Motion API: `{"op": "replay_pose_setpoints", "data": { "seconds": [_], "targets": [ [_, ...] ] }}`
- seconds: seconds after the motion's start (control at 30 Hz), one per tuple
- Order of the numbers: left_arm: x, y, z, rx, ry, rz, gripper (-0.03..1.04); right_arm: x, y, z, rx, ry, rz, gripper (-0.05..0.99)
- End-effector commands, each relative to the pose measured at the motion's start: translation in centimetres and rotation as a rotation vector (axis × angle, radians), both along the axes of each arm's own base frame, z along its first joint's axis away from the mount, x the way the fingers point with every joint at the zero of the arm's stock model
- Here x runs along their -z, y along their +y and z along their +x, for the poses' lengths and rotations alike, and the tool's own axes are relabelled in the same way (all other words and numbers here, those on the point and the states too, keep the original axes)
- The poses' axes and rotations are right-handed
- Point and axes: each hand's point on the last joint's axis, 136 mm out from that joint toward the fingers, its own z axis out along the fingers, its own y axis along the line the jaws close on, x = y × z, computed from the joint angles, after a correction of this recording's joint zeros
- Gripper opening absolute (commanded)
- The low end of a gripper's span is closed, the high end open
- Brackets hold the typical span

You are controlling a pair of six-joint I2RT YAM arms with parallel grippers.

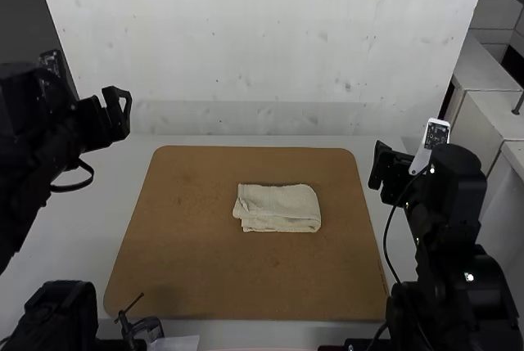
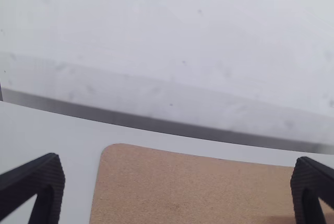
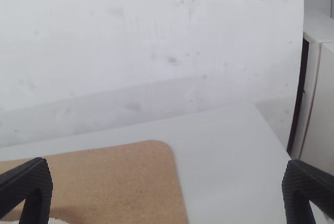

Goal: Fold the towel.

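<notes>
High view: a cream, rectangular cloth towel (image 1: 279, 208) is lying folded on the brown, flat board (image 1: 196, 265), apparently needing at most tidying; the black, tapered left gripper (image 2: 177, 158) and right gripper (image 3: 167, 164) are gaping wide.

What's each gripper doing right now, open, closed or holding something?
Left gripper: open, holding nothing.
Right gripper: open, holding nothing.

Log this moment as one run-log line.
towel: folded, compact oblong on brown board | left pincer: open, empty | right pincer: open, empty | contact: neither touches towel | fold: looks complete
</notes>
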Motion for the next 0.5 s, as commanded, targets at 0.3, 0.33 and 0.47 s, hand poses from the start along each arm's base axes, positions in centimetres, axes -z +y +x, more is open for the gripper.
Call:
{"op": "replay_pose_setpoints", "data": {
  "seconds": [0.3,0.33,0.47],
  "targets": [
    [4.2,1.2,-3.4,-0.044,-0.101,0.135,0.97,-0.1,0.1,-0.1,-0.008,-0.006,-0.037,0.96],
    [5.3,1.2,-3.6,-0.034,-0.056,0.153,0.97,-0.1,0.1,-0.1,-0.007,-0.003,-0.039,0.96],
    [7.0,1.1,-4.3,-0.001,0.036,0.223,0.98,0.0,-0.1,-0.5,-0.003,0.023,-0.041,0.96]
  ]
}}
